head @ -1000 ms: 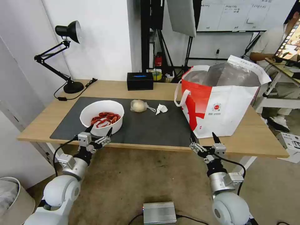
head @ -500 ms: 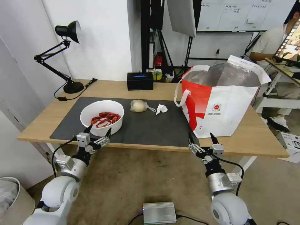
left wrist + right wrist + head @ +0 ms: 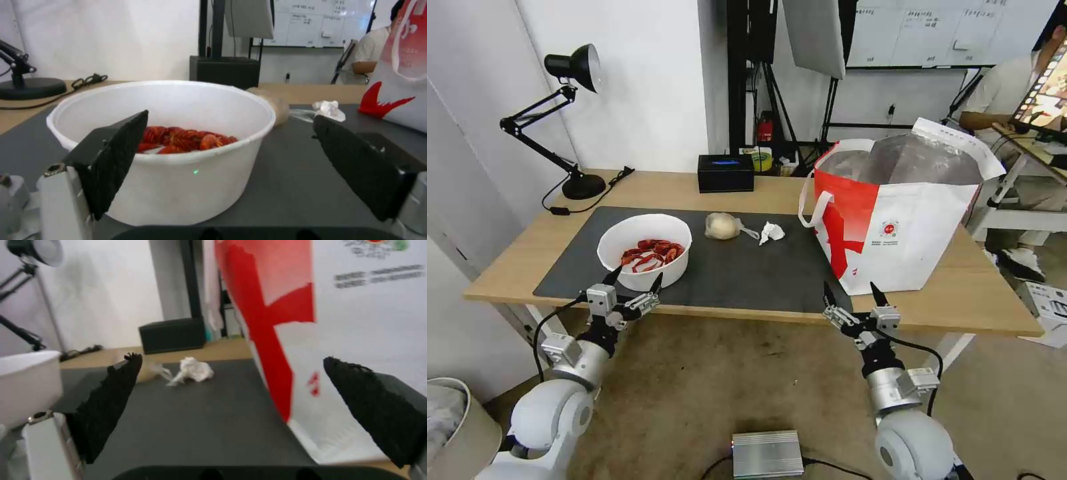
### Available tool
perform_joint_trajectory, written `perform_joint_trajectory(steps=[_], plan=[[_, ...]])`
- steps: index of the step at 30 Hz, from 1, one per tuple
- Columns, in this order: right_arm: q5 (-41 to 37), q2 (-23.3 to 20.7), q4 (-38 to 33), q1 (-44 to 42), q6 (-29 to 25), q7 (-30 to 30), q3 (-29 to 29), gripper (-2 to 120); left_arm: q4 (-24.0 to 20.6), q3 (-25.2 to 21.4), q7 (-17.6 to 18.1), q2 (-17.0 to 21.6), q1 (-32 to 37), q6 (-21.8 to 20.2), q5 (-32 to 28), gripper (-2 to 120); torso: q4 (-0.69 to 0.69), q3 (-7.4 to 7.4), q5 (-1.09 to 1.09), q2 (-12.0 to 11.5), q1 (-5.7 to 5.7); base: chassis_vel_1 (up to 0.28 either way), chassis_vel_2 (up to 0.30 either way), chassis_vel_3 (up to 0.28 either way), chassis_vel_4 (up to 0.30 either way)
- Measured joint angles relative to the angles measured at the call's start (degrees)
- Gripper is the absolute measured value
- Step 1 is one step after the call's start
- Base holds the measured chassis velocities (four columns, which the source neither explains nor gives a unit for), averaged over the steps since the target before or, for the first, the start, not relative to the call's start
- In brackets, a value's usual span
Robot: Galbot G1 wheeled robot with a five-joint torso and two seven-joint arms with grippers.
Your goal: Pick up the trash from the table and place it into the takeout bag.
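Two end effectors spread: left end effector (image 3: 634, 281) | right end effector (image 3: 851, 295) | round white bowl (image 3: 644, 249) | crumpled tissue (image 3: 772, 232)

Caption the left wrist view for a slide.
Open left gripper faces the white bowl of red shells on the dark mat; tissue and takeout bag beyond.

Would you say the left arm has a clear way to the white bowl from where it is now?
Probably yes. The left gripper sits open at the table's near edge, right in front of the white bowl. Nothing lies between them on the dark mat, and its fingers are spread less wide than the bowl.
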State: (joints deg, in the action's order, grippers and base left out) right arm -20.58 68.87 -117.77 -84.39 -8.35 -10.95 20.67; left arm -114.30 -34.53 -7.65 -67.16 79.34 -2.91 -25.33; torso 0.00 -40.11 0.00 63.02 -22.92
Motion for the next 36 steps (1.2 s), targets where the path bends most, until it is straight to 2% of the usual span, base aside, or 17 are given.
perform_joint_trajectory(steps=[12, 15, 24, 36], plan=[[-3.32, -1.74, 2.0, 4.89, -0.12, 2.2, -3.95, 100, -2.72, -1.22, 0.01, -0.56, 1.72, -0.57, 0.02, 100, -0.01, 0.0, 0.0, 0.0, -0.01, 0.0, 0.0, 0.0, 0.0], [-4.98, -2.54, 4.74, 8.83, -0.16, 2.41, -6.55, 100, -3.78, -1.93, 0.01, -1.59, 3.57, -0.61, 0.42, 100, 0.0, 0.0, 0.0, 0.0, -0.01, 0.0, 0.0, 0.0, 0.0], [-7.51, -3.9, 9.53, 15.33, -0.22, 2.4, -9.08, 100, -4.51, -1.43, -0.27, -2.85, 4.74, -0.25, 1.82, 100, -0.01, 0.0, 0.0, 0.0, -0.01, 0.0, 0.0, 0.0, 0.0], [-11.61, -4.22, 20.06, 31.21, 0.02, 0.89, -18.78, 100, -6.63, -3.01, -1.06, -5.98, 7.16, 0.12, 3.59, 100, -0.01, 0.0, 0.0, 0.0, -0.01, 0.0, 0.0, 0.0, 0.0]])
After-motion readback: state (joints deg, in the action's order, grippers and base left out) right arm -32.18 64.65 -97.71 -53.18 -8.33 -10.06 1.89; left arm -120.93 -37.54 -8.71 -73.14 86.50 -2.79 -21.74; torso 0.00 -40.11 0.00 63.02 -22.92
